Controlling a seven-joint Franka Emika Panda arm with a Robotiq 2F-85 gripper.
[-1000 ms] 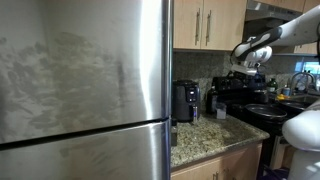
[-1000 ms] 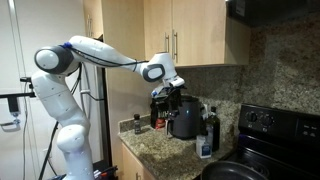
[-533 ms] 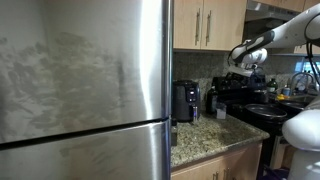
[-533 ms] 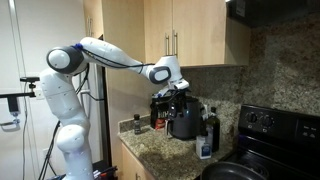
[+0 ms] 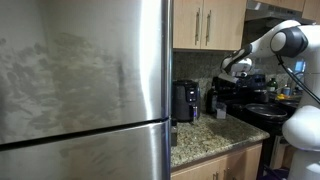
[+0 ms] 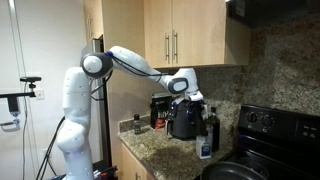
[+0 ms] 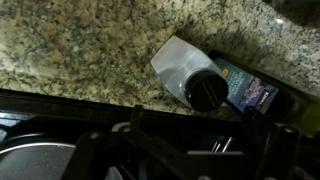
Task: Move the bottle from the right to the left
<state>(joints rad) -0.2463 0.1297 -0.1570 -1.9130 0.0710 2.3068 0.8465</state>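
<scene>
The bottle (image 7: pixel 178 66) is small and whitish with a black cap. In the wrist view I see it from above, standing on the granite counter close to the stove edge. It also shows in an exterior view (image 6: pixel 205 147), right of the air fryer, and as a small pale shape in an exterior view (image 5: pixel 221 113). My gripper (image 7: pixel 200 140) hangs above the counter edge, its dark fingers spread wide with nothing between them. In both exterior views it is up in the air (image 6: pixel 192 96) (image 5: pixel 233 68), well above the bottle.
A black air fryer (image 6: pixel 182 120) (image 5: pixel 185 100) stands at the middle of the counter. A tall dark bottle with a blue label (image 7: pixel 246 88) (image 6: pixel 212 124) stands right beside the whitish one. A small jar (image 6: pixel 137 124) stands at the counter's other end. The black stove (image 7: pixel 60 140) borders the counter.
The arm has moved lower. The gripper has moved to above the two bottles. Nothing on the counter has moved.
</scene>
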